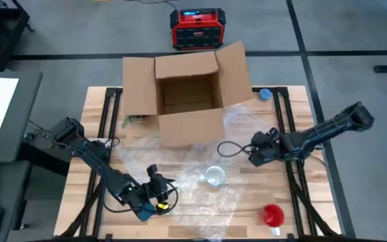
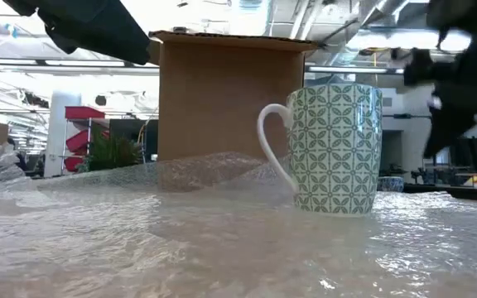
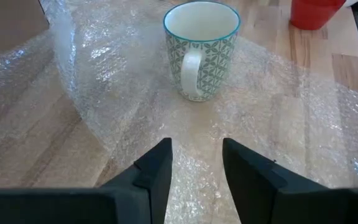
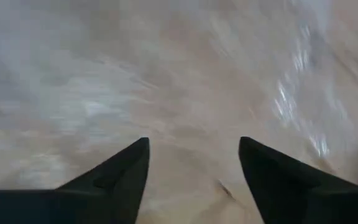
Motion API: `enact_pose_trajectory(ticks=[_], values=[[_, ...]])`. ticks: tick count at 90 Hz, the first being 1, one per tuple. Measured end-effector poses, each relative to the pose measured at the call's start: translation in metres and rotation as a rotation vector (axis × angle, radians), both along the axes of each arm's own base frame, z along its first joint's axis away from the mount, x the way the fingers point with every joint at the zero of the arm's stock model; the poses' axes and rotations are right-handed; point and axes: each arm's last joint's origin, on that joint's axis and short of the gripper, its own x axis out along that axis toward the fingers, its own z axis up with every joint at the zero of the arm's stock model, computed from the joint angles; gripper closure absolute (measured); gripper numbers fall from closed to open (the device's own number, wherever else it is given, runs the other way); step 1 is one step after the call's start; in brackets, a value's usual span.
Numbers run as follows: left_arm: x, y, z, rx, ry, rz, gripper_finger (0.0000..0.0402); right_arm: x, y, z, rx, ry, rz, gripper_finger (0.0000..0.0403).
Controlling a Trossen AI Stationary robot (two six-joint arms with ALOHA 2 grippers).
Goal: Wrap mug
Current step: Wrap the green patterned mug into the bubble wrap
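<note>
While the mug (image 3: 201, 48) stands upright on the bubble wrap (image 3: 104, 112), I see my left fingers (image 3: 160, 168) parted just short of it, right fingers (image 4: 129, 168) wide nearby.

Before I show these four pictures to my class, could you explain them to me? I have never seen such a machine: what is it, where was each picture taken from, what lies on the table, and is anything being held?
It is a robot with two dark arms at a wooden table, each ending in a two-finger gripper. One picture looks straight down, one looks level across the table top, and two come from cameras on the wrists.

On the table lies a sheet of bubble wrap with a patterned mug standing upright on it, empty. An open cardboard box stands at the far side, and a red cup sits near the front edge.

The left gripper is open, pointing at the mug's handle side without touching it. The right gripper is also open, above the wrap on the mug's other side. Nothing is held; the mug is not yet wrapped.
</note>
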Motion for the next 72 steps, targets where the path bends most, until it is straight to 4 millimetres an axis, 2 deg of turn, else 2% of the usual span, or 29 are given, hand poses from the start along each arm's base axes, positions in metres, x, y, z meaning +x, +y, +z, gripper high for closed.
enact_pose_trajectory(ticks=[12,27,48,72], values=[[0.003,0.004,0.0,0.005,0.002,0.013,0.0279,-0.003,-0.021,-0.017,-0.003,0.006,-0.079,0.0138],[0.004,0.005,0.0,0.008,0.003,0.014,0.0279,0.001,-0.049,-0.029,0.025,-0.028,-0.085,0.0138],[0.004,0.005,0.0,0.009,0.003,0.014,0.0279,-0.002,-0.091,-0.028,-0.032,-0.076,-0.166,0.0138],[0.004,0.005,0.0,0.009,0.003,0.014,0.0279,-0.002,-0.123,-0.031,-0.053,-0.124,-0.211,0.0138]])
